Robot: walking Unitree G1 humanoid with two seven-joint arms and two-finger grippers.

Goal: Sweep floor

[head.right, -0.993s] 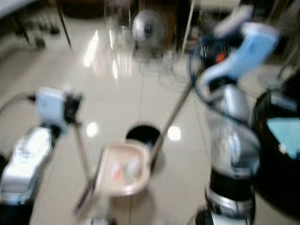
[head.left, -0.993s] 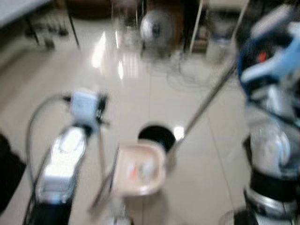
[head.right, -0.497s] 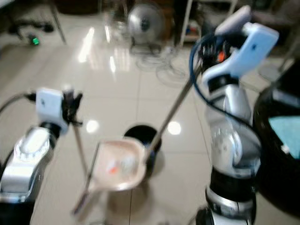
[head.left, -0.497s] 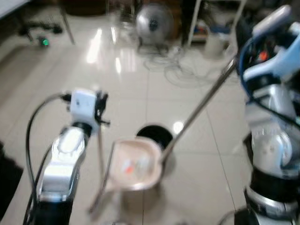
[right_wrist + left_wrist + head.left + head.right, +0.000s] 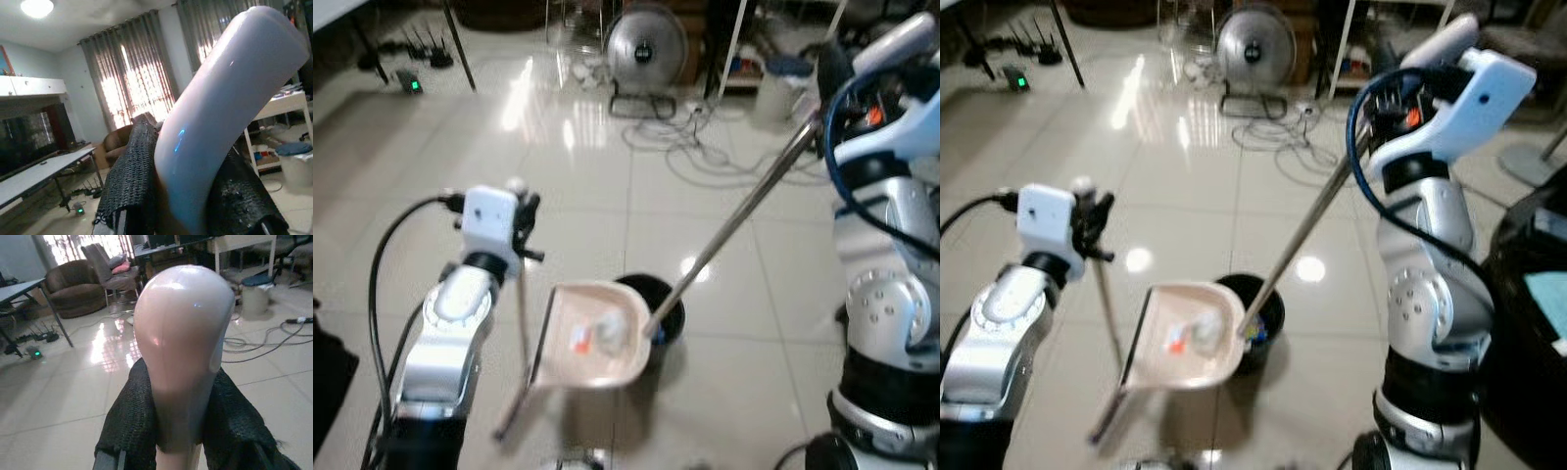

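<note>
The dustpan point(image 5: 1185, 338) hangs tilted over the floor point(image 5: 1195, 186), scraps of litter in its tray, its back edge just beside a black bin point(image 5: 1255, 318). The left gripper point(image 5: 178, 431) pinches the rounded top of the broom handle point(image 5: 183, 342). The dustpan's pole point(image 5: 1307, 230) slants down to the tray; the right gripper point(image 5: 183, 196) pinches its pale grip point(image 5: 225, 112). A fan point(image 5: 1253, 44) and cables point(image 5: 1278, 132) lie beyond.
</note>
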